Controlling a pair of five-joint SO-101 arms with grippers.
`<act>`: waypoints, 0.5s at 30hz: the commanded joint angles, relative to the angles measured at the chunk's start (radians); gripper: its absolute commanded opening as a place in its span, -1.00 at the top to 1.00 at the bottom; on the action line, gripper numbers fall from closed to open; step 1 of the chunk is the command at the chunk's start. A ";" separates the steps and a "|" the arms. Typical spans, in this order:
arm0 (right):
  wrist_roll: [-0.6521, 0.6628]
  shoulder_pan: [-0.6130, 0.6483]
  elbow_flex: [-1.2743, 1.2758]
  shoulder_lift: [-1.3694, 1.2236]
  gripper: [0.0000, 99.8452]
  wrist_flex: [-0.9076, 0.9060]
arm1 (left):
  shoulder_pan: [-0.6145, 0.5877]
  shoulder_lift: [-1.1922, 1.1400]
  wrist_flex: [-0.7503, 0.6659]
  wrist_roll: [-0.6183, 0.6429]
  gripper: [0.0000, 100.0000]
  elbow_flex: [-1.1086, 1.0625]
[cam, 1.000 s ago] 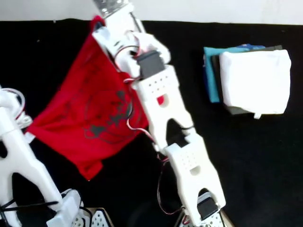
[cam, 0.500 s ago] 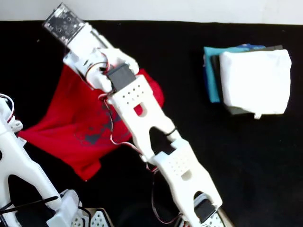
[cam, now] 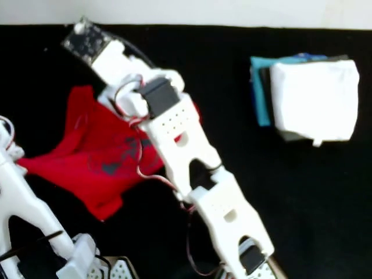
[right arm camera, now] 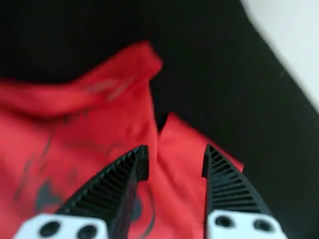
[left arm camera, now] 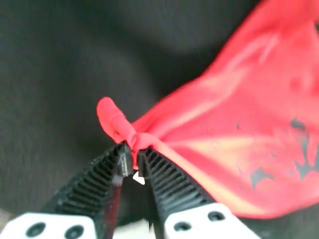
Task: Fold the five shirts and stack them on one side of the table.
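A red shirt with a dark print lies crumpled and partly spread on the left part of a black table. One edge is bunched up near the table's far side. Another corner stretches out toward the near left.

In the left wrist view, that corner of the red shirt is twisted into a small roll. The left gripper is clamped on it, and its ridged black fingers are pressed together around the cloth. From the high view, the left arm stands at the near left edge, right at the shirt's stretched corner.

The right arm reaches from the near middle of the table diagonally over the shirt toward the far left. In the right wrist view, the right gripper hangs with its jaws apart and nothing between them. The red shirt lies directly below, and a notch in its edge sits in line with the gap. Whether the fingertips touch the cloth cannot be told.

Well apart, on the right side of the table, sits a stack of folded shirts. A white shirt lies on top, with a teal shirt and darker ones showing beneath it.
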State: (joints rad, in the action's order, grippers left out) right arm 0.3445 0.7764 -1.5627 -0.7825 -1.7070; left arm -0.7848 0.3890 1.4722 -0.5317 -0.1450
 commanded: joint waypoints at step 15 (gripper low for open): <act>-0.203 0.022 0.305 -0.061 0.48 -0.059 | -0.035 0.008 -0.387 -0.006 0.98 -0.211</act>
State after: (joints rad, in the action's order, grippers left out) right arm 0.1818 0.7764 -1.3464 -0.8577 -1.7530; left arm -0.8094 0.3874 1.1101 -0.5317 -0.3598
